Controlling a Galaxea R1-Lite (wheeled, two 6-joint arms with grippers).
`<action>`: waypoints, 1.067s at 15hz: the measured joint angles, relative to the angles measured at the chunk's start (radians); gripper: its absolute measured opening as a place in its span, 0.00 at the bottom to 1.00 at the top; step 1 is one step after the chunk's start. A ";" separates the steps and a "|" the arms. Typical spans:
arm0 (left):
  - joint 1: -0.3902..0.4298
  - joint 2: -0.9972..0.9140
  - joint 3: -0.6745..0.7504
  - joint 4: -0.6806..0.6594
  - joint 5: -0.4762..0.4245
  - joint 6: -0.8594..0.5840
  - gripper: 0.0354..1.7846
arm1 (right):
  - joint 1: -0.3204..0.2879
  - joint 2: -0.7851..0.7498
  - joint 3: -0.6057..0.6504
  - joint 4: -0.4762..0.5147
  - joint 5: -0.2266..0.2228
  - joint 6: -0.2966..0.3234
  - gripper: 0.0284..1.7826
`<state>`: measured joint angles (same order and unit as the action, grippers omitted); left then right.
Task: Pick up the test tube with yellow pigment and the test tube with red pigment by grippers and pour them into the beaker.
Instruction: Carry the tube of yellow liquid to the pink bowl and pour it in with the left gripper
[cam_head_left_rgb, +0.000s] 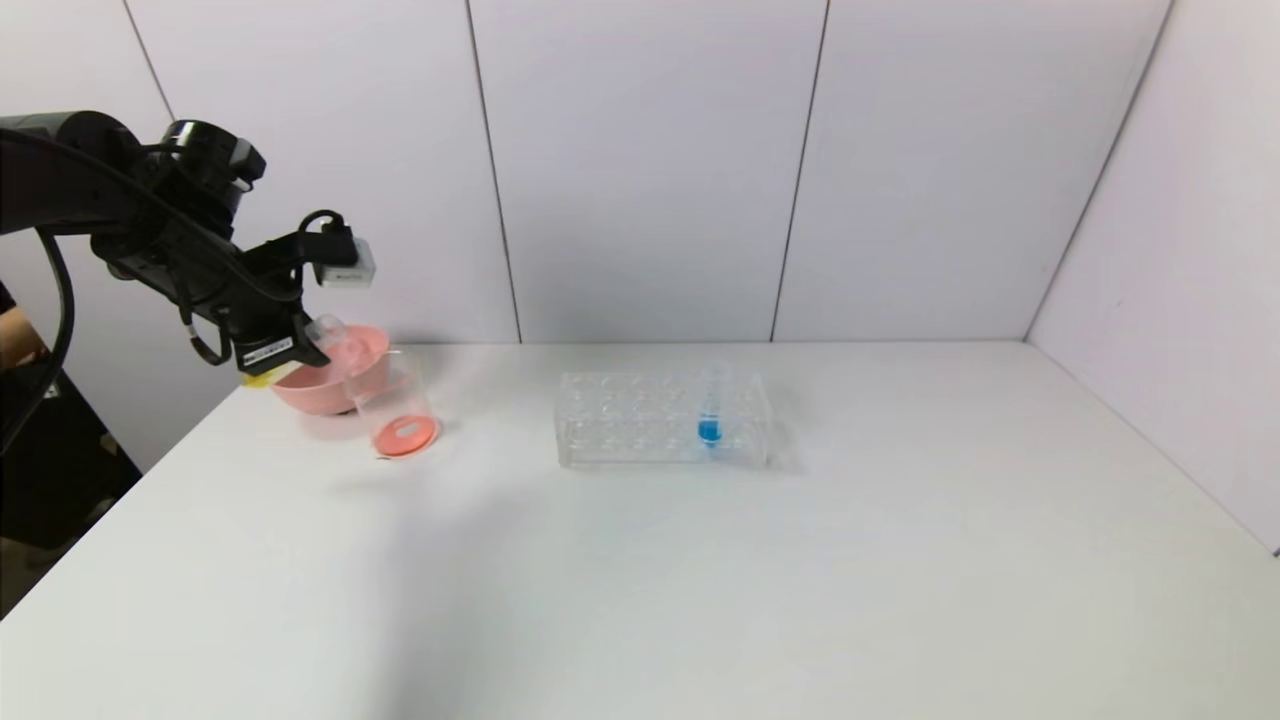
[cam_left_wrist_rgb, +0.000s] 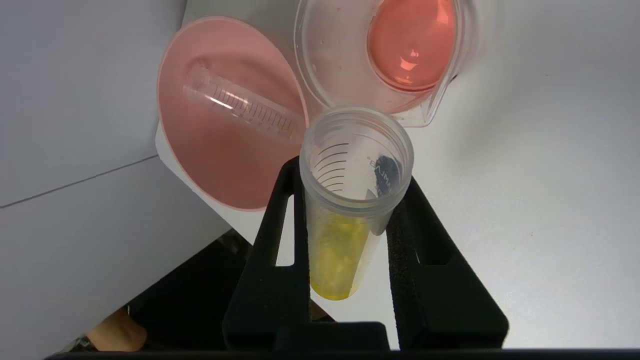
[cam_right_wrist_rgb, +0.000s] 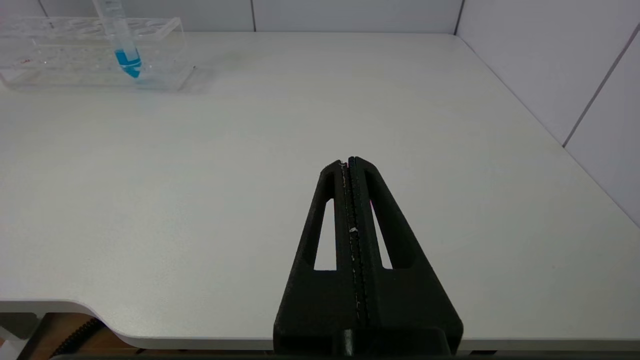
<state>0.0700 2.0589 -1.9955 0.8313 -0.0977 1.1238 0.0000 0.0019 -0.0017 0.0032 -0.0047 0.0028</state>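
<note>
My left gripper (cam_left_wrist_rgb: 352, 172) is shut on the test tube with yellow pigment (cam_left_wrist_rgb: 336, 250), holding it tilted. Its open mouth points toward the beaker (cam_left_wrist_rgb: 320, 65) and its yellow end sits lower. In the head view the left gripper (cam_head_left_rgb: 300, 345) hangs at the table's far left, over the pink bowl and just beside the beaker (cam_head_left_rgb: 392, 395). Orange-red liquid (cam_left_wrist_rgb: 410, 45) lies in the beaker's bottom. No test tube with red pigment is in view. My right gripper (cam_right_wrist_rgb: 349, 161) is shut and empty, low over the near right of the table.
The pink bowl (cam_left_wrist_rgb: 220, 165) stands against the beaker, with a clear graduated tube (cam_left_wrist_rgb: 240, 106) lying in it and no coloured liquid showing. A clear many-holed rack (cam_head_left_rgb: 620, 420) mid-table holds a tube of blue liquid (cam_head_left_rgb: 710, 428). Walls stand behind and to the right.
</note>
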 joint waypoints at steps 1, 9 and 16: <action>-0.002 0.002 0.000 -0.003 0.005 -0.002 0.24 | 0.000 0.000 0.000 0.000 0.000 0.000 0.05; -0.023 0.024 -0.009 -0.006 0.098 -0.006 0.24 | 0.000 0.000 0.000 0.000 0.000 0.000 0.05; -0.037 0.041 -0.010 -0.021 0.158 -0.052 0.24 | 0.000 0.000 0.000 0.000 0.000 0.000 0.05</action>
<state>0.0330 2.0998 -2.0051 0.8104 0.0606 1.0717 0.0000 0.0019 -0.0017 0.0032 -0.0043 0.0032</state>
